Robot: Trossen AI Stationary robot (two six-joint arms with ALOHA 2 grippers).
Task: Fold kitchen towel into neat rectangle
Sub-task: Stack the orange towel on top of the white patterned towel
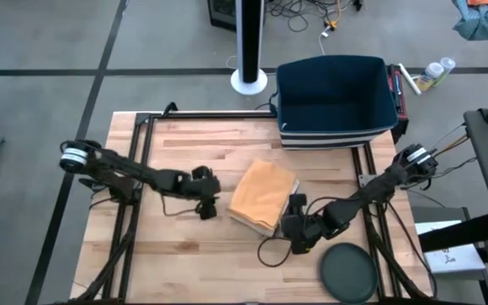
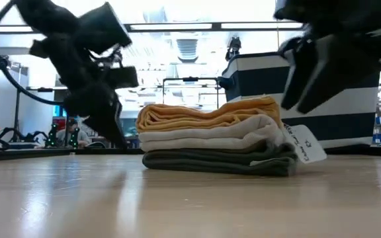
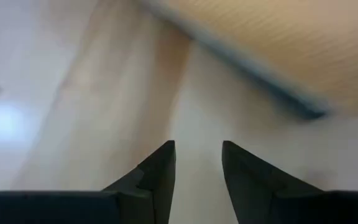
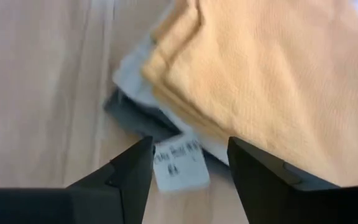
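Three folded towels lie stacked near the middle of the desk (image 1: 176, 254). The top kitchen towel (image 1: 263, 193) is orange-yellow, folded into a rectangle with slightly uneven edges. Beneath it in the low view are a cream towel (image 2: 210, 140) and a dark grey-green towel (image 2: 217, 162). A white care label (image 4: 178, 165) sticks out from the stack's corner nearest the right arm and hangs clear of the wood.

The left hand (image 1: 207, 206) is positioned just beside the stack's left edge, close above the desk. Its fingers (image 3: 160, 171) stand partly apart with bare wood visible between them; nothing is held. The right hand (image 1: 296, 222) is positioned at the stack's front right corner. Its fingers (image 4: 132, 171) stand wide apart, framing the label and the stack corner; nothing is gripped. Whether they touch the fabric cannot be determined.

The desk has a light butcher-block wood top with a black metal frame along its sides. A navy bin (image 1: 335, 100) with a white-striped base stands at the far edge, behind the stack. A dark round plate (image 1: 348, 271) lies at the front right corner.

The floor (image 1: 41, 76) is grey, with dark lines running across it. A white pedestal (image 1: 249, 42) stands beyond the desk, with cables behind it. The low view shows bright ceiling strip lights (image 2: 197, 26) and shelving in the background.
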